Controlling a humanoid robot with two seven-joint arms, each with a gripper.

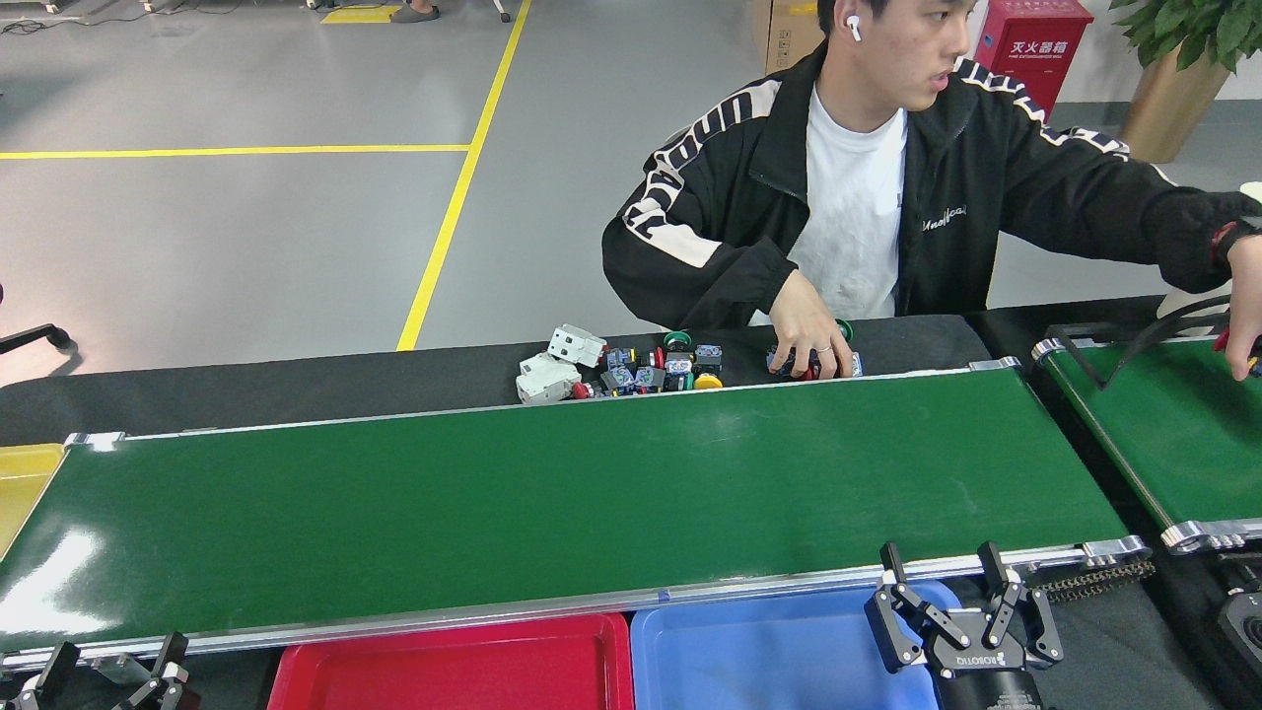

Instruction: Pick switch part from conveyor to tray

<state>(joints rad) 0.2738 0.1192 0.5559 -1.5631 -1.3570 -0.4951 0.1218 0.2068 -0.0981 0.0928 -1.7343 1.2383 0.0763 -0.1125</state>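
The conveyor [552,493] is a long dark-green belt with silver rails, and nothing lies on it. Several switch parts [631,370] sit in a heap on the black table just behind its far rail. Below the near rail lie a red tray [454,671] and a blue tray [779,651]. My right gripper [942,565] is open, its fingers pointing up at the near rail over the blue tray's right end. My left gripper [113,661] shows at the bottom left edge, open with nothing between its fingers.
A person in a black jacket sits behind the conveyor, one hand [810,340] on parts at the far rail, the other hand [1244,306] over a second green belt [1173,424] at the right. A yellow bin [22,483] stands at the left end.
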